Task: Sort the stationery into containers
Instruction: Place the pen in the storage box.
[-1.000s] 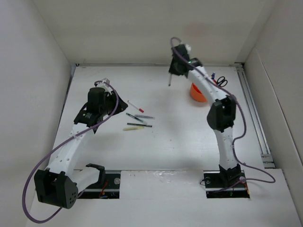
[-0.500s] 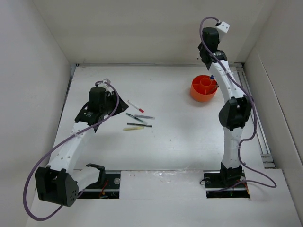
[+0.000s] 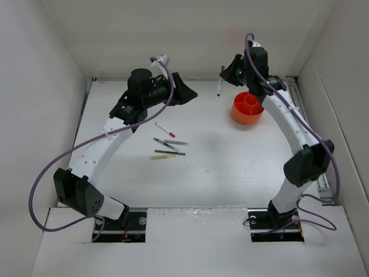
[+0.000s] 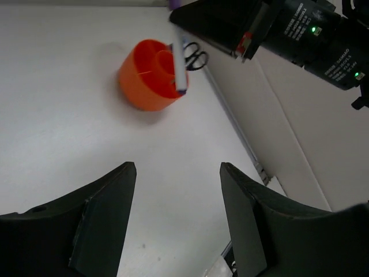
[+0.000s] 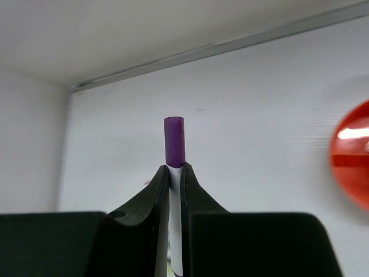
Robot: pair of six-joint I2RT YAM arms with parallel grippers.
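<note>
The right claw (image 5: pixel 174 182) is pinching a purple-capped pen (image 5: pixel 174 141) tight between its two fingers, which are pressing on the white barrel just below the cap. In the overhead view this pen is hanging upright in the air, above the far part of the table (image 3: pixel 230 167) and a little to the left of the orange cup (image 3: pixel 241 117), not over its mouth. The cup is standing on the table at the far right, showing its inner dividers, and it is sitting just under the right arm.

The left claw (image 4: pixel 177 167) is standing partly open with nothing between its fingers. It is reaching across the far side of the table and pointing toward the cup and the hanging pen, well apart from both. From its wrist camera, black-handled scissors (image 4: pixel 195 57) are standing in the cup, close to the right wall.

The loose pens are lying together near the middle-left of the table, away from both claws. A white pen with a red tip (image 3: pixel 165 129) is lying farthest back. Nearer are a dark pen (image 3: pixel 162 142) and a grey pen (image 3: pixel 176 142) side by side, then another dark pen (image 3: pixel 170 152), and a pale yellow stick (image 3: pixel 162 156) is lying nearest.
</note>
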